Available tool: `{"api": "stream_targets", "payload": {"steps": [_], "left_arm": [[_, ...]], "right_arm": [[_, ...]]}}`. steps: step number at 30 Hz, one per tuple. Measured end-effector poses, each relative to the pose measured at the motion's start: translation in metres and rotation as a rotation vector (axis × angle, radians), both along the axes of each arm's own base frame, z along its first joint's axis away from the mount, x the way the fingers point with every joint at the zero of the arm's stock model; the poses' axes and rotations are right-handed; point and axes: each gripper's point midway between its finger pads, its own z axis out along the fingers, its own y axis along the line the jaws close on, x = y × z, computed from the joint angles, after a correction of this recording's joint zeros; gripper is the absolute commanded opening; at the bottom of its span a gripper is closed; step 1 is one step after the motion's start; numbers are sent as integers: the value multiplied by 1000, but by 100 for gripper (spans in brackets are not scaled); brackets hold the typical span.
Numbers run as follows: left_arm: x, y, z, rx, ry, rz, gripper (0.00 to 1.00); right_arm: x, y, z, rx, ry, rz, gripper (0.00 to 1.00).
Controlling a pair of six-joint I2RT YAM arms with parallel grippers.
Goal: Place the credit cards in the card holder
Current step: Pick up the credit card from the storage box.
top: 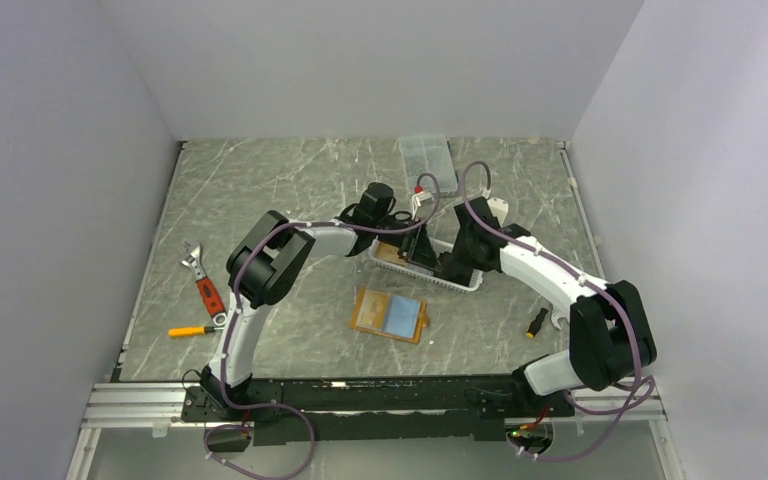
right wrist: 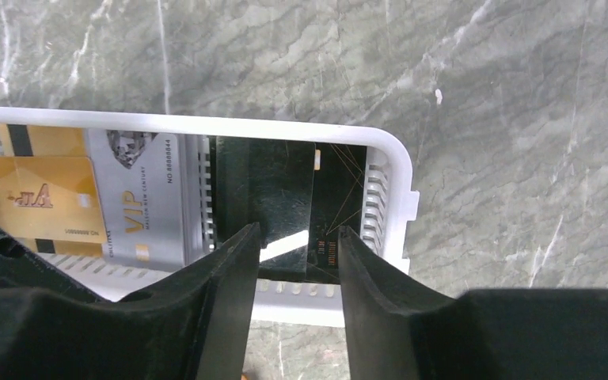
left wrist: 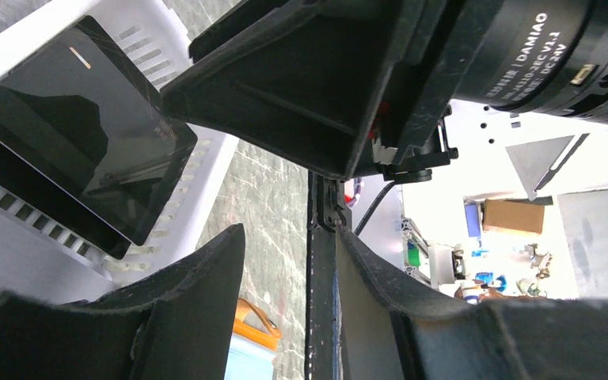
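Cards all sit flat and overlapping in the white slotted basket [right wrist: 206, 127]: gold card [right wrist: 36, 198], silver VIP card [right wrist: 146, 198], black card [right wrist: 265, 190]. Orange card holder [top: 390, 313] lies open on bare marble just in front, with room all around. Right gripper [right wrist: 297, 261] has its fingers spread over the black card, and left gripper [left wrist: 291, 237] has its fingers apart too.

Black card [left wrist: 87, 134] lies in white basket [left wrist: 210, 170]; no card stands between the parted jaws.
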Motion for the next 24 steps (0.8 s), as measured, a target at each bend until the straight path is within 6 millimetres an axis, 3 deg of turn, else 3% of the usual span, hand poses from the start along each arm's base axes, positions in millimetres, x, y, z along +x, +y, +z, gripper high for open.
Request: {"api": "stream_targets", "payload": {"steps": [9,12,17,24], "left_arm": [[5,4,-8,43,6,26,52],[8,3,-9,60,2,39,53],[14,1,-8,83,3,59,54],[22,-2,-15,110,2,78,54]], "right_arm": [[0,0,11,10,-22,5,54],[1,5,6,27,-8,13,54],[-1,9,-9,45,26,10,42],[-1,6,-18,77,29,-31,45]]}}
